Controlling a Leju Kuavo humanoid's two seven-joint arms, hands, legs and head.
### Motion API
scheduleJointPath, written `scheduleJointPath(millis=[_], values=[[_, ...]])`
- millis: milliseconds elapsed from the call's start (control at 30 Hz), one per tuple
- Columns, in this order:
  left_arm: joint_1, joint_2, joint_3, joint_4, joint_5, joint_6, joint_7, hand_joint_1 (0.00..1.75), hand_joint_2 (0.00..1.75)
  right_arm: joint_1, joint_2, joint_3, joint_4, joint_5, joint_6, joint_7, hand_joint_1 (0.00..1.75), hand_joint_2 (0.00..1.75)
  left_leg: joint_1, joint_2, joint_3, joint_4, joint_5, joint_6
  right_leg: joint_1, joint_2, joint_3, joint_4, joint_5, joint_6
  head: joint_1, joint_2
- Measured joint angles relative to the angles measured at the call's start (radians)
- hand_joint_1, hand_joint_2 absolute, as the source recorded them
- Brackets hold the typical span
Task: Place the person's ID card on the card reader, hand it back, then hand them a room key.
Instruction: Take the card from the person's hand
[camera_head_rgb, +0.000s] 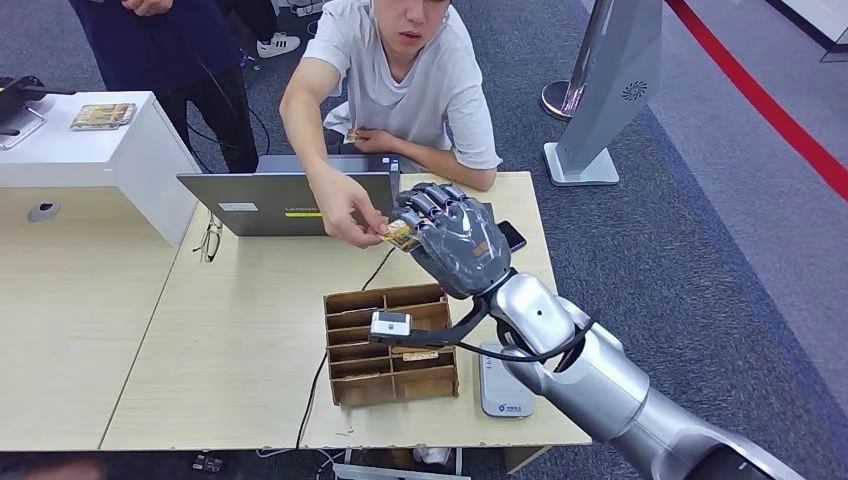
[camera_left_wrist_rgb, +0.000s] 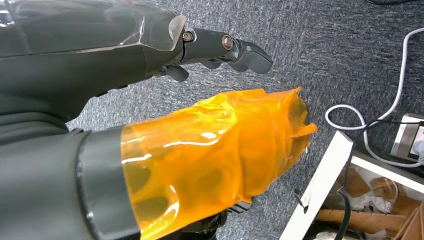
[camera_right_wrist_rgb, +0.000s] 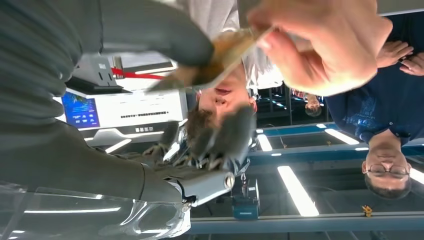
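Small yellow-brown patterned card (camera_head_rgb: 400, 236): held above the table's far edge, just in front of the grey laptop (camera_head_rgb: 290, 200). One end pinched at the fingertips of the right robot hand (camera_head_rgb: 455, 240); the other end taken between the fingers of the seated person's hand (camera_head_rgb: 350, 215). In the right wrist view the card (camera_right_wrist_rgb: 220, 55) is blurred, lying between the thick grey thumb and the person's hand (camera_right_wrist_rgb: 320, 45).

Right robot hand: raised over the table's far right part, back of the hand upward, fingers curled toward the laptop, grasping the card. Silver arm stretched from the near right corner.

Left robot hand (camera_left_wrist_rgb: 165, 150): hanging over grey carpet, thumb wrapped in orange film, dark fingers (camera_left_wrist_rgb: 240, 50) apart, nothing in it.

Brown cardboard compartment tray (camera_head_rgb: 390, 345): near the table's near edge, beneath the right wrist's camera bracket. White card reader (camera_head_rgb: 503, 385): flat, just beside the tray, toward the near right corner.
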Motion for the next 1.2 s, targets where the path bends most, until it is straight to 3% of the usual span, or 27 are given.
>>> scheduleJointPath(millis=[500,933,1200], values=[[0.002,-0.001,0.007,0.000,0.002,-0.001,-0.007,0.00,0.00,0.002,0.000,0.000,0.006,-0.019,0.000,-0.016,1.75,1.75,0.000,0.000,0.000,0.000,0.000,0.000,0.000,0.000,0.000,0.000,0.000,0.000,0.000,0.000],[0.013,-0.004,0.029,0.000,0.010,-0.004,-0.024,0.00,0.00,0.018,0.005,-0.013,-0.020,-0.196,0.033,-0.088,1.75,1.75,0.000,0.000,0.000,0.000,0.000,0.000,0.000,0.000,0.000,0.000,0.000,0.000,0.000,0.000],[0.028,-0.004,0.059,-0.001,0.021,-0.011,-0.047,0.00,0.00,0.038,0.005,-0.021,-0.111,-0.441,0.120,-0.167,1.75,1.75,0.000,0.000,0.000,0.000,0.000,0.000,0.000,0.000,0.000,0.000,0.000,0.000,0.000,0.000]])
